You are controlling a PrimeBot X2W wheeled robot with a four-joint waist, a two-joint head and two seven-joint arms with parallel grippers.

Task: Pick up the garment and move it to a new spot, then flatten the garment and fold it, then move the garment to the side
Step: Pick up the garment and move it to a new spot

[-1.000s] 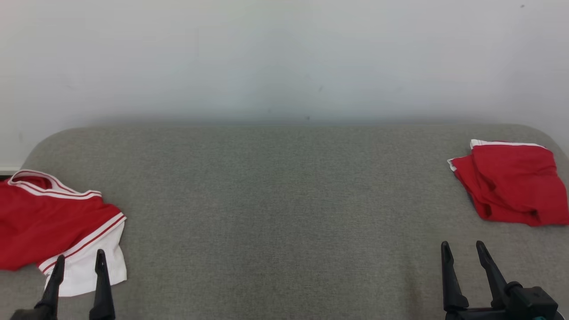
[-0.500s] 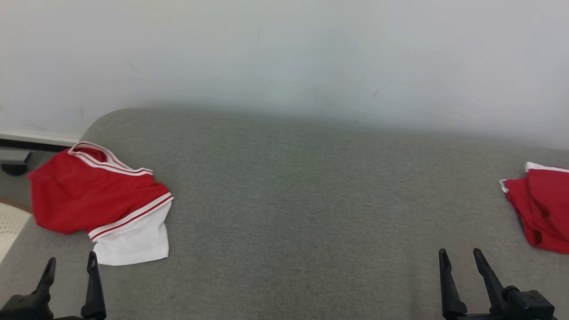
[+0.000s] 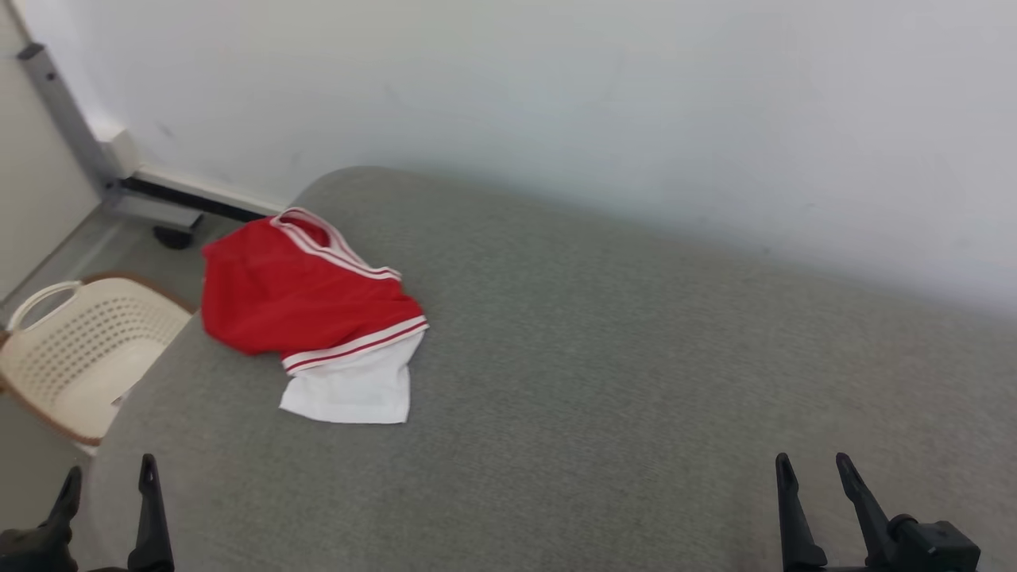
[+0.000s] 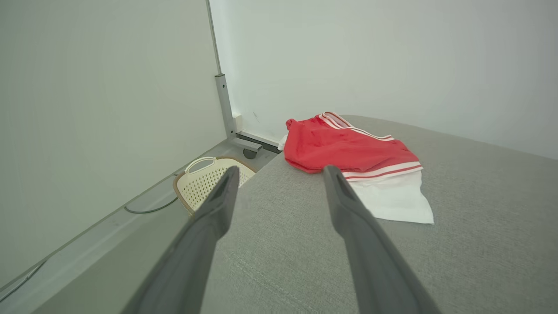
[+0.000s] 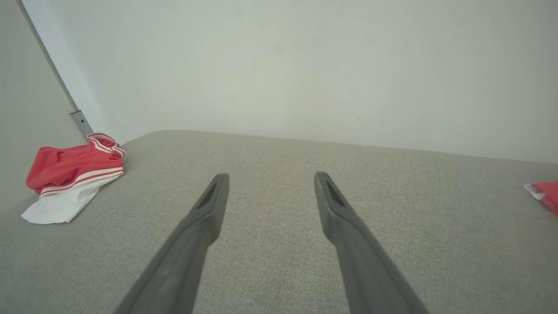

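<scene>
A crumpled red garment [image 3: 306, 298] with white stripes and a white panel lies near the far left corner of the grey padded table [image 3: 620, 381]. From the left wrist it appears as the garment [image 4: 348, 150] just beyond the fingertips, and from the right wrist as the garment [image 5: 72, 172] far to the left. My left gripper [image 3: 107, 477] hovers open at the table's near left edge, well short of the cloth. At the lower right, my right gripper [image 3: 814, 469] is open above bare table. Nothing sits between either pair of fingers.
A cream perforated basket [image 3: 75, 349] stands on the floor left of the table, also seen as the basket [image 4: 209, 179]. A second red cloth [image 5: 545, 194] lies at the table's far right. A grey metal post [image 3: 67, 119] and wall close the back.
The head camera has swung left: the garment now sits nearer the picture's middle, the basket and floor have come in, and the right red cloth has left the head view. Both grippers stay open.
</scene>
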